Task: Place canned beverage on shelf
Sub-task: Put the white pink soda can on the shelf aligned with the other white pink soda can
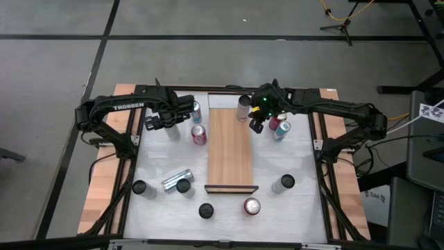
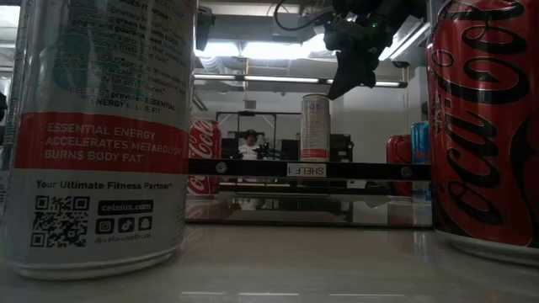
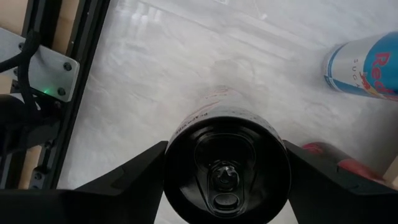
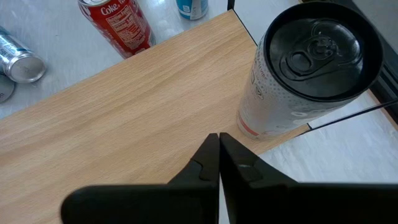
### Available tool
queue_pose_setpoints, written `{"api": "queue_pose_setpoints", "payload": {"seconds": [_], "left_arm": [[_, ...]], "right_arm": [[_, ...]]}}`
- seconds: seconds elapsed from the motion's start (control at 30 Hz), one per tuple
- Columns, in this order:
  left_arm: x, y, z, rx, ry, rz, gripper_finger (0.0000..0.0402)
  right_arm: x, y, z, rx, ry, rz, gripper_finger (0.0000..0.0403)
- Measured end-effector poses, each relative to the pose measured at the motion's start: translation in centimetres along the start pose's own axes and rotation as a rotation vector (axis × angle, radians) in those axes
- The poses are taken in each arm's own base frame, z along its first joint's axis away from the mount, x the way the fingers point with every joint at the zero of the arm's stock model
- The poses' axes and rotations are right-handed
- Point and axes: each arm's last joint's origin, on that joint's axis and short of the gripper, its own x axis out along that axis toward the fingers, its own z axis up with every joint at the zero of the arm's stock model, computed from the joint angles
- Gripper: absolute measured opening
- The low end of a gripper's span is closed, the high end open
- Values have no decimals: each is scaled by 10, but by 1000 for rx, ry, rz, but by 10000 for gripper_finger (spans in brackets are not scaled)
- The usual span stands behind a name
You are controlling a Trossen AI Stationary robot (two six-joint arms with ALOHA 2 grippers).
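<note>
The shelf [image 1: 230,149] is a light wooden plank in the middle of the table, its dark lip [image 2: 307,170] toward the near edge. A pale can [image 1: 243,107] stands upright on its bottom at the shelf's far right corner [image 4: 305,74]. My right gripper [image 1: 257,125] hangs shut just above the plank beside that can, touching nothing [image 4: 219,140]. Left of the shelf, my left gripper [image 1: 171,130] points down and is closed on a black-topped can [image 3: 227,162]. My left gripper comes from above, pointing down, with the can's upper wall [image 3: 171,146] between its two fingers [image 3: 140,177], one on each side just under the rim. The can is upright. Whether its bottom is on the table, I cannot tell.
A blue Red Bull can [image 1: 196,111] and a red cola can [image 1: 199,135] stand close to my left gripper. Red and blue cans [image 1: 279,128] stand right of the shelf. Several more cans [image 1: 206,210], one lying down [image 1: 173,180], are near the front edge.
</note>
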Motion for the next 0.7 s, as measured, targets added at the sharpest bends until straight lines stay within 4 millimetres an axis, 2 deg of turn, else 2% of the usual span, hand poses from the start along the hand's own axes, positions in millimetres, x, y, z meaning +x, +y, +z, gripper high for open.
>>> {"api": "queue_pose_setpoints", "payload": {"seconds": [0.7], "left_arm": [[0, 0, -3, 13, -27, -9, 273]], "right_arm": [[0, 0, 0, 0, 0, 0, 1]]}}
